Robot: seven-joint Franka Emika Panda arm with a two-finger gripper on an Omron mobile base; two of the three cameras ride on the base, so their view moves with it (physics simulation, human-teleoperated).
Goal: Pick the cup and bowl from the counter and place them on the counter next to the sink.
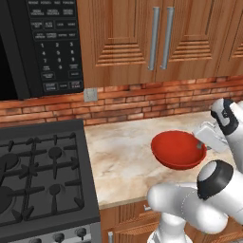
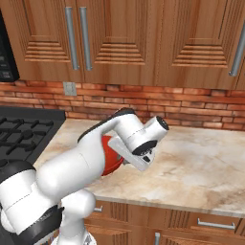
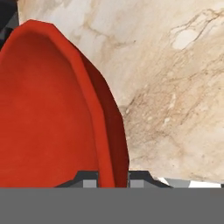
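Hand view: gripper (image 3: 113, 177) clamped on the rim of the bowl (image 3: 48, 118), one dark fingertip (image 3: 89, 178) inside the red wall, the other outside it, rim running up between them. Fingers narrow, closed onto that thin edge. Beige marbled counter (image 3: 175, 87) spread beyond the bowl to the right.

Left base view: bowl (image 1: 178, 149) tilted, appearing raised off the counter (image 1: 118, 156), right of the black gas stove (image 1: 40, 175) and well apart from it. Hand and gripper (image 1: 201, 142) at the bowl's right edge, white arm bending up from the lower right. Brick backsplash (image 1: 142, 99) along the far side, with a grey wall outlet (image 1: 90, 95) set in it. Microwave (image 1: 42, 42) high at the far left, wooden upper cabinets (image 1: 156, 33) to its right.

Right base view: bowl (image 2: 111, 155) mostly hidden behind the white arm, only a red slice visible beside the wrist. Counter (image 2: 201, 162) stretching away to the right, stove (image 2: 21, 131) at the left, drawers (image 2: 201, 222) under the near counter edge.
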